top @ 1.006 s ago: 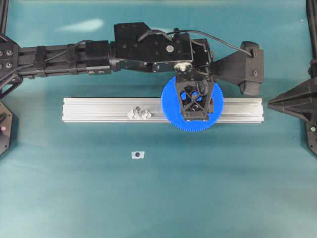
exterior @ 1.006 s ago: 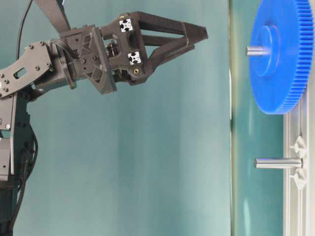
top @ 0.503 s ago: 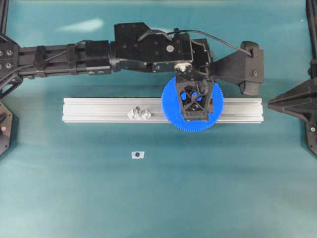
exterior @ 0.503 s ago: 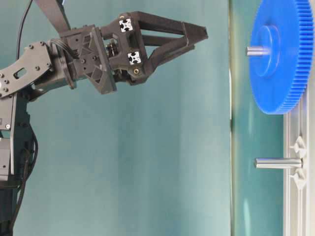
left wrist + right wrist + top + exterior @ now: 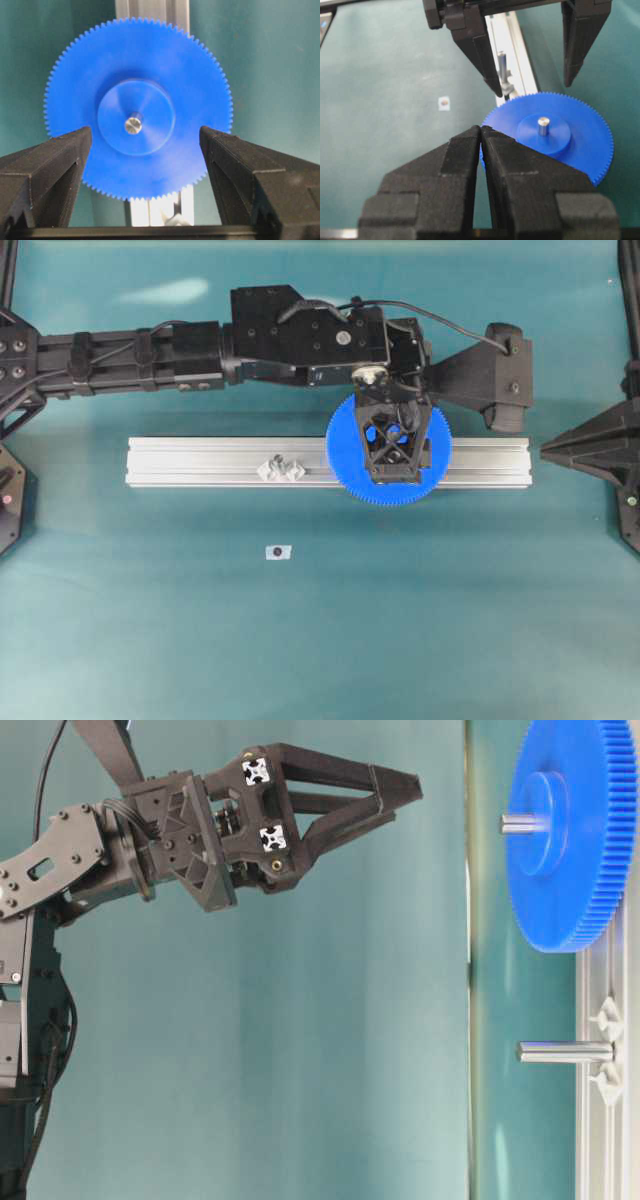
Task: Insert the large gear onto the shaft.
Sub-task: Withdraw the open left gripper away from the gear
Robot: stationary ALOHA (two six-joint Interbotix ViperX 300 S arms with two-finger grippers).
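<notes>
Blue toothed plastic disc gear (image 5: pixel 137 135) sits on the aluminium rail (image 5: pixel 200 461) with a silvery pin (image 5: pixel 133 124) through its hub, seemingly fully seated; left gripper (image 5: pixel 145 165) hangs spread above it, right gripper (image 5: pixel 481 165) pressed together; next, the left arm retreats.

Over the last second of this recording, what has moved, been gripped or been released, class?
Nothing visibly changed. The large gear stays seated on a silvery pin on the rail, the left gripper stays open above it without touching, and the right gripper stays shut and apart. The other pin, between its brackets, is still bare.
</notes>
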